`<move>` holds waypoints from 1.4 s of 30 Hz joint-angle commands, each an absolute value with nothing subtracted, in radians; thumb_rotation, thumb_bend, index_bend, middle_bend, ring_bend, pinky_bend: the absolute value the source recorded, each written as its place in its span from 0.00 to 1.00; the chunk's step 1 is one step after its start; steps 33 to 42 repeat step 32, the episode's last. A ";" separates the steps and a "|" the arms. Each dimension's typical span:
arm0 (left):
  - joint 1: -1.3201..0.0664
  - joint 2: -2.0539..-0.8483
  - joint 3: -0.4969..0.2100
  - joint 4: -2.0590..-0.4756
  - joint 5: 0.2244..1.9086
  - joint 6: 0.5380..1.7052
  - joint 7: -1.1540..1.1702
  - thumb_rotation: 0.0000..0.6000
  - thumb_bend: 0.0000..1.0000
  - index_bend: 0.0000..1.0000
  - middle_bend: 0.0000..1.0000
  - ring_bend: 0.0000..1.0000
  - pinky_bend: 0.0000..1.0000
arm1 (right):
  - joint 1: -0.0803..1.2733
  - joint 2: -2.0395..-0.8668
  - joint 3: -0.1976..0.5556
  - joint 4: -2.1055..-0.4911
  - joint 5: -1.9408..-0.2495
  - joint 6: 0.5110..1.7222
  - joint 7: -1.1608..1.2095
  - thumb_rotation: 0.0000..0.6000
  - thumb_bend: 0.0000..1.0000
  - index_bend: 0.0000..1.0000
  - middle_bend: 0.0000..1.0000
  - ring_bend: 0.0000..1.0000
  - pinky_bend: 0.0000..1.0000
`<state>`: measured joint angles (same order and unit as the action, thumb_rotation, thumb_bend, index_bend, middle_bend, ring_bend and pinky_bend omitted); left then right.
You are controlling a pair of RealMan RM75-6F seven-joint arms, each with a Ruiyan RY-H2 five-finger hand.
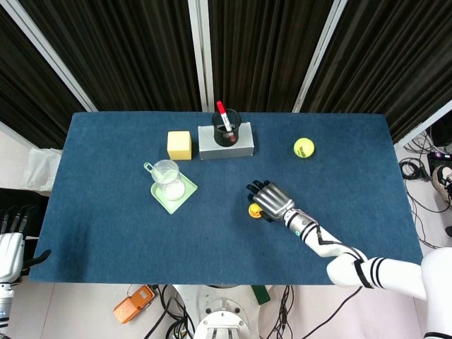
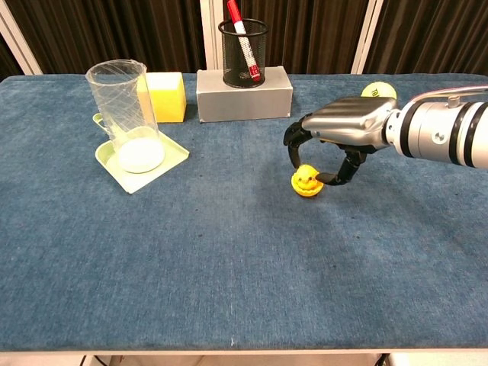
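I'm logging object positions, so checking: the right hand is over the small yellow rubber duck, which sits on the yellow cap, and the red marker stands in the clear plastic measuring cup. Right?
Not quite. The red marker stands in the black mesh pen holder on the grey box, not in the clear plastic measuring cup, as the chest view shows. The right hand is indeed over the small yellow rubber duck on the yellow cap.
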<state>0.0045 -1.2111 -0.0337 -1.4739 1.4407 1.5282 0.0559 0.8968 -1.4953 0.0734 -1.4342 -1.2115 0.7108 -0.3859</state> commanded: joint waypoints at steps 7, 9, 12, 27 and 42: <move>-0.002 -1.210 -0.038 -1.475 1.444 1.523 0.058 1.00 0.00 0.14 0.10 0.03 0.00 | 0.860 -1.432 0.077 -1.509 -1.238 0.791 -0.360 1.00 0.55 0.15 0.18 0.13 0.26; -0.006 -1.209 -0.040 -1.476 1.444 1.519 0.056 1.00 0.00 0.14 0.10 0.03 0.00 | 0.830 -1.392 0.078 -1.540 -1.248 0.846 -0.355 1.00 0.55 0.14 0.18 0.13 0.26; -0.014 -1.207 -0.046 -1.476 1.445 1.513 0.053 1.00 0.00 0.14 0.10 0.03 0.00 | 0.747 -1.304 0.071 -1.603 -1.257 0.978 -0.356 1.00 0.54 0.14 0.18 0.13 0.26; -0.038 -1.211 -0.059 -1.482 1.459 1.509 0.058 1.00 0.00 0.14 0.10 0.03 0.00 | 0.259 -1.078 -0.064 -1.730 -1.353 1.518 -0.117 1.00 0.26 0.02 0.08 0.02 0.17; -0.041 -1.212 -0.060 -1.486 1.461 1.512 0.061 1.00 0.00 0.14 0.10 0.03 0.00 | 0.213 -1.102 -0.067 -1.684 -1.417 1.561 -0.068 1.00 0.26 0.02 0.08 0.02 0.16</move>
